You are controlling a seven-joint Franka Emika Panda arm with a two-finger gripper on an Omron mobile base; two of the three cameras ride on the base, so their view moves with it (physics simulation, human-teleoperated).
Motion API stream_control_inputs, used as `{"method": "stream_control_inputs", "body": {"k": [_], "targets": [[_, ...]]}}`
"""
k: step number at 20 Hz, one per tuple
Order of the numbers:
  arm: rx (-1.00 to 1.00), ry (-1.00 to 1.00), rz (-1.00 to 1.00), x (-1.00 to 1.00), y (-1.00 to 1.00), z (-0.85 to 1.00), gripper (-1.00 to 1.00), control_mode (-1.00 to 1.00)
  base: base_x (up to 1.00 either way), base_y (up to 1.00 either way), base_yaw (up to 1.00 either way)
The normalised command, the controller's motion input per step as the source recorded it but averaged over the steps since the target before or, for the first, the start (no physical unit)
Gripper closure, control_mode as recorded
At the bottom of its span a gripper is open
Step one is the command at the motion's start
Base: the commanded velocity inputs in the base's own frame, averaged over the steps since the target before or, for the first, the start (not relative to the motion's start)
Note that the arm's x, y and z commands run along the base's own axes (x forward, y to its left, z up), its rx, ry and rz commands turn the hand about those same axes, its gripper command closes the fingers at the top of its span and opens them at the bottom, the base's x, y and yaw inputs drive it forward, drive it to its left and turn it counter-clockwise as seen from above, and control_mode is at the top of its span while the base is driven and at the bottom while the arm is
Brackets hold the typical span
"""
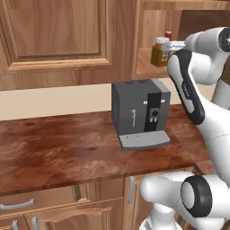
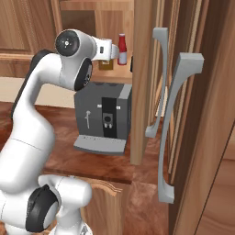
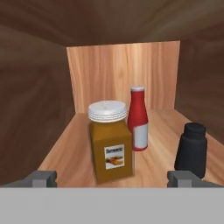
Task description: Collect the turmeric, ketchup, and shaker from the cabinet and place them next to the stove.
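Observation:
Inside the open cabinet (image 3: 122,70) the turmeric (image 3: 110,144) jar, amber with a white lid, stands nearest on the wooden shelf. The slim red ketchup (image 3: 138,119) bottle is just behind it to the right. The dark shaker (image 3: 191,150) sits apart at the right. My gripper (image 3: 111,180) is open, its fingertips (image 3: 41,178) spread wide on either side of the jar's front, touching nothing. From the base, the hand reaches into the cabinet (image 1: 146,63) at the turmeric (image 1: 158,53), with the ketchup (image 2: 122,49) beyond. The stove is out of view.
A grey coffee machine (image 1: 141,112) stands on the wooden counter (image 1: 67,143) right under the cabinet. The opened cabinet door with long grey handles (image 2: 183,114) hangs close on the right. The cabinet's side walls (image 3: 30,109) hem the hand in.

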Motion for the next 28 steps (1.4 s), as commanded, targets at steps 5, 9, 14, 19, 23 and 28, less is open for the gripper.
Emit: {"method": "stream_control_inputs", "body": {"k": [5, 9, 14, 19, 23, 28], "targets": [[0.0, 0.01, 0.06, 0.28, 0.0, 0.0, -1.0, -1.0, 0.0, 0.0, 0.0], [0.0, 0.0, 0.09, 0.19, -0.04, 0.0, -1.0, -1.0, 0.0, 0.0, 0.0], [0.0, 0.0, 0.1, 0.16, -0.1, 0.0, -1.0, -1.0, 0.0, 0.0, 0.0], [0.0, 0.0, 0.08, 0.06, -0.16, 0.0, -1.0, -1.0, 0.0, 0.0, 0.0], [0.0, 0.0, 0.01, 0.09, 0.0, 0.0, -1.0, -1.0, 0.0, 0.0, 0.0], [-0.04, 0.09, 0.0, 0.19, 0.05, 0.0, -1.0, -1.0, 0.0, 0.0, 0.0]]}}
